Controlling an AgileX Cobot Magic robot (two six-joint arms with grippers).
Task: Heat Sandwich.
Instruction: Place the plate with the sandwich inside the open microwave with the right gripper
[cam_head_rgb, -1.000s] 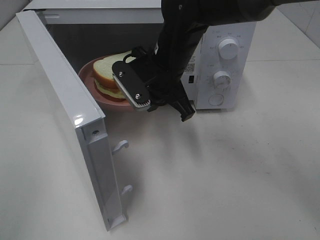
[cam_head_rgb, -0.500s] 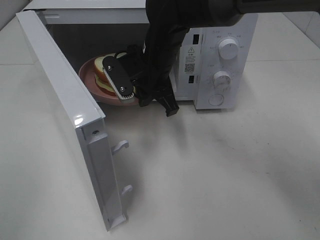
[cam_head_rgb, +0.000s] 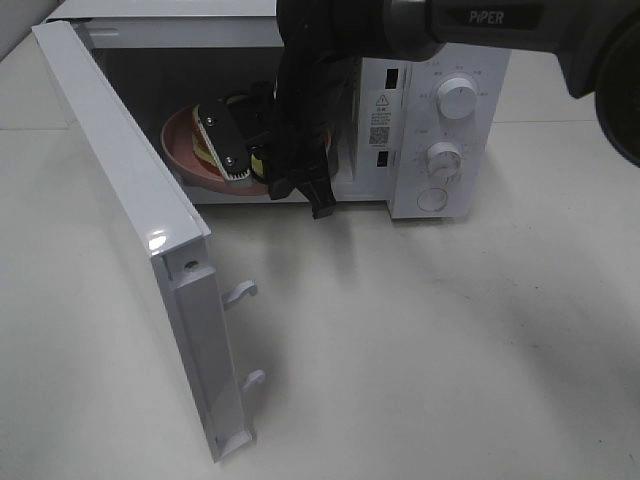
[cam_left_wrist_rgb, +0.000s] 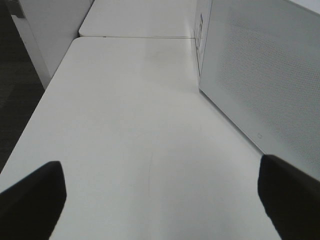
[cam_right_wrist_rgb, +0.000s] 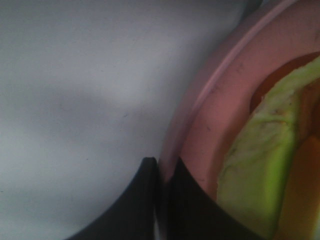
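Observation:
The sandwich (cam_head_rgb: 206, 152) lies on a round pink plate (cam_head_rgb: 178, 140) inside the open microwave (cam_head_rgb: 440, 150), mostly hidden behind my right gripper (cam_head_rgb: 243, 178). That gripper is shut on the plate's near rim. In the right wrist view its fingertips (cam_right_wrist_rgb: 159, 167) pinch the pink plate (cam_right_wrist_rgb: 210, 115) at its edge, with the sandwich's green filling (cam_right_wrist_rgb: 255, 150) close behind. The plate hangs just above the grey microwave floor (cam_right_wrist_rgb: 75, 90). My left gripper (cam_left_wrist_rgb: 160, 200) is open over bare table, holding nothing, and does not show in the exterior view.
The microwave door (cam_head_rgb: 120, 200) swings wide open to the left, its latch hooks (cam_head_rgb: 242, 290) pointing right. Two knobs (cam_head_rgb: 457, 97) sit on the control panel. A perforated white microwave wall (cam_left_wrist_rgb: 265, 75) stands beside the left gripper on the white table (cam_left_wrist_rgb: 125, 125).
My right gripper has carried the plate and sandwich left and deeper into the microwave cavity. The left gripper has not moved.

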